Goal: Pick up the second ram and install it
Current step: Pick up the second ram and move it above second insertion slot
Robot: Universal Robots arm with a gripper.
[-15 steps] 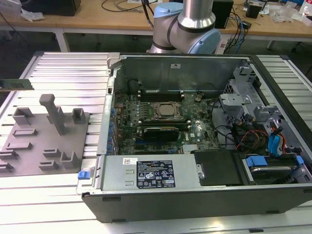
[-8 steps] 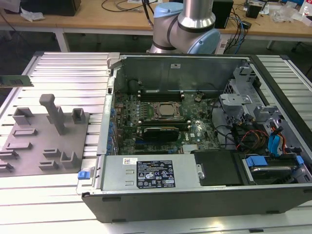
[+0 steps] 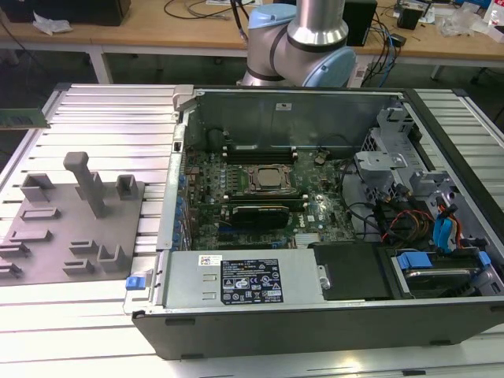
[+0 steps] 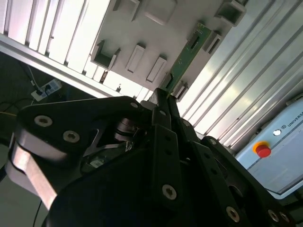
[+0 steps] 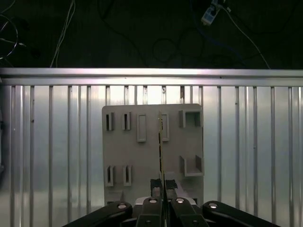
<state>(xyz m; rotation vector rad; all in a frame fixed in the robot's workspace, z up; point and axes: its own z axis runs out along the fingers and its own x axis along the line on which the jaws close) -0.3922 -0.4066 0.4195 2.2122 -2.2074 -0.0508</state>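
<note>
Pincer (image 5: 163,185): narrowed to a slit, clamped on one end of the second ram (image 4: 187,53), which jutted beyond its tips. Farther beyond: grey tray (image 5: 132,156) on the ribbed tabletop (image 5: 57,142). Risk: so slight an end-grip might let the board tilt or slip, spoiling alignment at seating.

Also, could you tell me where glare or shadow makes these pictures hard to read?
Exterior view: the ribbed table glares white in places, the computer case interior is dimmer. First wrist view: the table's rail is washed out, the floor beyond nearly black. Second wrist view: the gripper, shut on the second ram, is a dark mass against the bright table.
</note>
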